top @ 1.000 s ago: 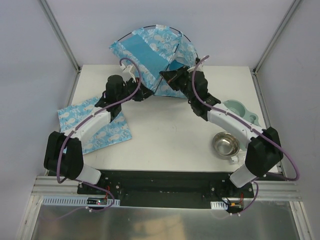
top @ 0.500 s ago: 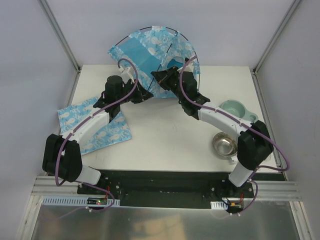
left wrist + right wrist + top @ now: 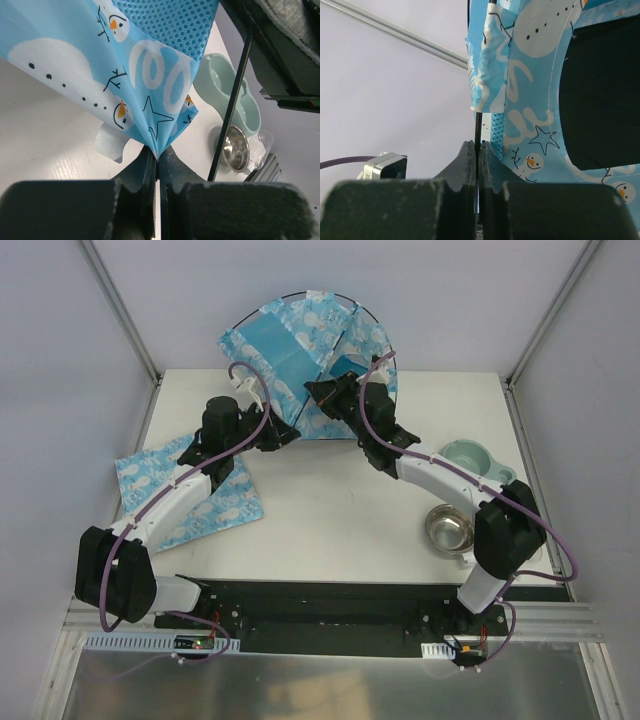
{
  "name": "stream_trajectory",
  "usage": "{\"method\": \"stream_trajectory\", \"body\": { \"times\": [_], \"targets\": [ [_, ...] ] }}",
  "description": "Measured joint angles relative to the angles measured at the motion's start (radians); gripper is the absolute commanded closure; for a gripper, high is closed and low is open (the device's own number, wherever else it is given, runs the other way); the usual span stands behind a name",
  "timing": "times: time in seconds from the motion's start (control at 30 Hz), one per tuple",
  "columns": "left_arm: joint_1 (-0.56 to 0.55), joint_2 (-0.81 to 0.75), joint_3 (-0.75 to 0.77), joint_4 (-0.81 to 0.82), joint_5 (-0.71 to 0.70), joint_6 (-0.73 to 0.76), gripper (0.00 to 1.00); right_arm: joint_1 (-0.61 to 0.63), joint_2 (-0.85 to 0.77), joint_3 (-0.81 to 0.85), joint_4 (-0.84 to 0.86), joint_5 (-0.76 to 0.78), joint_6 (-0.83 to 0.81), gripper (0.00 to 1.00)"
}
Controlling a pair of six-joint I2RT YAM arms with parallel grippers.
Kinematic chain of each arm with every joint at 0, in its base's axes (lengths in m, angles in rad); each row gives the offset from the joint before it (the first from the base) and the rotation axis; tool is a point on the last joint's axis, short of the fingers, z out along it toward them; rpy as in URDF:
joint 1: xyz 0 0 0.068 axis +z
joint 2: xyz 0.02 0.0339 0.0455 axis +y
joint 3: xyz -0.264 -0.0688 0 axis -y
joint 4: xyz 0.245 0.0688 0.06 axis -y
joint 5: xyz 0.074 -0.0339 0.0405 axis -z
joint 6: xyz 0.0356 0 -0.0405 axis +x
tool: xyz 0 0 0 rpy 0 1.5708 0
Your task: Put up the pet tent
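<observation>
Above the white desk (image 3: 340, 515) my left tool (image 3: 157, 159) pinches pet tent (image 3: 150, 75) fabric, right tool (image 3: 478, 150) clamps its pole (image 3: 478, 130); either could slip free.

I can read no words, brands or numbers anywhere; the pet tent (image 3: 150, 75) carries only printed pictures.

Cloth, steel, plastic.
The tent (image 3: 300, 340) is thin, smooth printed cloth with an open-weave mesh panel (image 3: 170, 20); its pole (image 3: 230, 107) is matt black. The mat (image 3: 190, 500) is matching cloth, the bowl (image 3: 450, 529) shiny metal, the dish (image 3: 478, 460) pale, smooth plastic.
</observation>
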Motion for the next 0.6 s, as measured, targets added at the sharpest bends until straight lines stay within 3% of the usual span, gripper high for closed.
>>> {"method": "stream_trajectory", "body": {
  "times": [0.6],
  "targets": [
    [0.006, 0.001, 0.042, -0.123, -0.087, -0.224, 1.0, 0.103, 0.034, 0.009, 0.041, 0.039, -0.089, 0.97]
  ]
}}
